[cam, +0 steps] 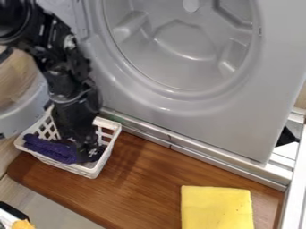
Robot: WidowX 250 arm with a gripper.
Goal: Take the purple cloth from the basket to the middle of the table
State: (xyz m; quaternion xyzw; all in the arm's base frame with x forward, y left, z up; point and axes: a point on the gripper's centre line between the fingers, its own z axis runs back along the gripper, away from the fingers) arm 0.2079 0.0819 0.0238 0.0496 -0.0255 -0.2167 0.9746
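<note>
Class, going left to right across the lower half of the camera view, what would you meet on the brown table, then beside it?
White basket with the purple cloth inside → yellow cloth → pale rail

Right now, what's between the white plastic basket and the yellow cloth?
Only a stretch of the brown wooden tabletop lies between the white plastic basket and the yellow cloth, as the camera view shows.
</note>
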